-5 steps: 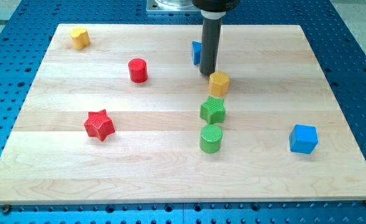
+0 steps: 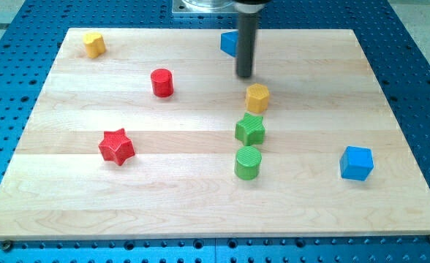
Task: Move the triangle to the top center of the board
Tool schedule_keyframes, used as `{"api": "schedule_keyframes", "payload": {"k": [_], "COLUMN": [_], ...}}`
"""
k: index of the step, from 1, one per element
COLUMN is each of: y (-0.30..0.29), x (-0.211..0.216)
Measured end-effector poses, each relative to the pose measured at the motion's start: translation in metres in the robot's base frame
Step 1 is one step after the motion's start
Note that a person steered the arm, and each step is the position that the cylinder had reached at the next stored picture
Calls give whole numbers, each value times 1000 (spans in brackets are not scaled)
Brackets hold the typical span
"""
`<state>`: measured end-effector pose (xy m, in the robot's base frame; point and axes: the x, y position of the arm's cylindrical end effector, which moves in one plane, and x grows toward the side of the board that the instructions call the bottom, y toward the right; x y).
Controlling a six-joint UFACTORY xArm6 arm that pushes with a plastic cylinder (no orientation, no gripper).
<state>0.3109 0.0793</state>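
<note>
The blue triangle (image 2: 229, 43) lies near the top edge of the wooden board (image 2: 91, 190), about at its centre, partly hidden behind my rod. My tip (image 2: 244, 75) is on the board just below and to the right of the triangle, and above the yellow hexagon block (image 2: 257, 97).
A green star (image 2: 250, 129) and a green cylinder (image 2: 248, 162) sit below the yellow hexagon. A red cylinder (image 2: 161, 82) and red star (image 2: 116, 146) are at the left. A yellow block (image 2: 93, 44) is at the top left, a blue cube (image 2: 357, 162) at the right.
My tip has moved up the view, away from the yellow hexagon. The blue triangle has slid up toward the board's top edge.
</note>
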Motion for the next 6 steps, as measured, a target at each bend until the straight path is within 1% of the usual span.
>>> {"api": "schedule_keyframes", "payload": {"k": [1, 2, 3, 4, 5, 6], "y": [-1, -26, -55, 7, 24, -25], "x": [-26, -47, -47, -43, -98, -112]}}
